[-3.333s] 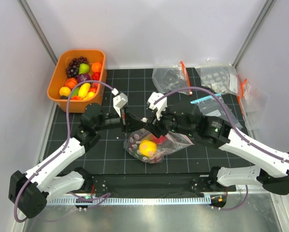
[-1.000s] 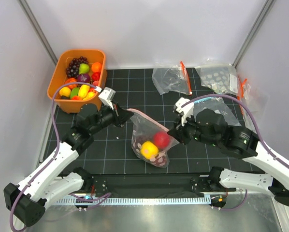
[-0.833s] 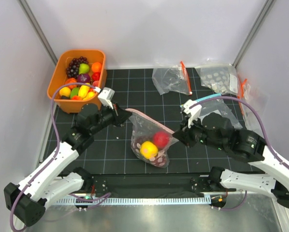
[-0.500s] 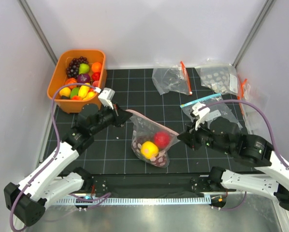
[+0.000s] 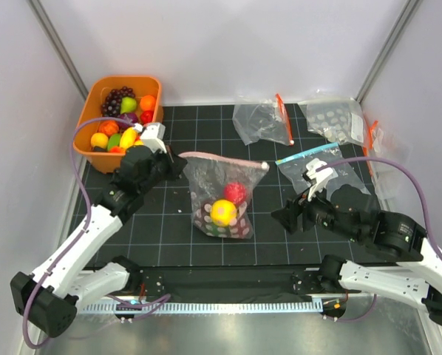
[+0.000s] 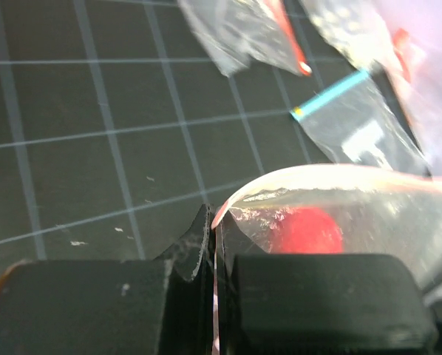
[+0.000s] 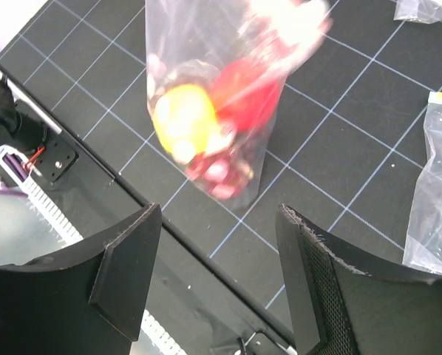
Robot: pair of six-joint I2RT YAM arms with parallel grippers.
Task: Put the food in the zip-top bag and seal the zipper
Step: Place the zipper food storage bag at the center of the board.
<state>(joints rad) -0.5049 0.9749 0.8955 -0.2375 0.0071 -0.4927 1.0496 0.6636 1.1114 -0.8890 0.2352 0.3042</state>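
The top camera sits high up behind the arms. It looks down on the whole table (image 5: 177, 244), from the near edge to the far wall. The left wrist camera is low and very close. It looks to the right across the table, over the left gripper (image 6: 215, 244). The right wrist camera hangs higher and looks down and to the left, past the right gripper (image 7: 217, 214). All three see the zip-top bag (image 5: 219, 196) and the blue-strip bag (image 5: 302, 164).
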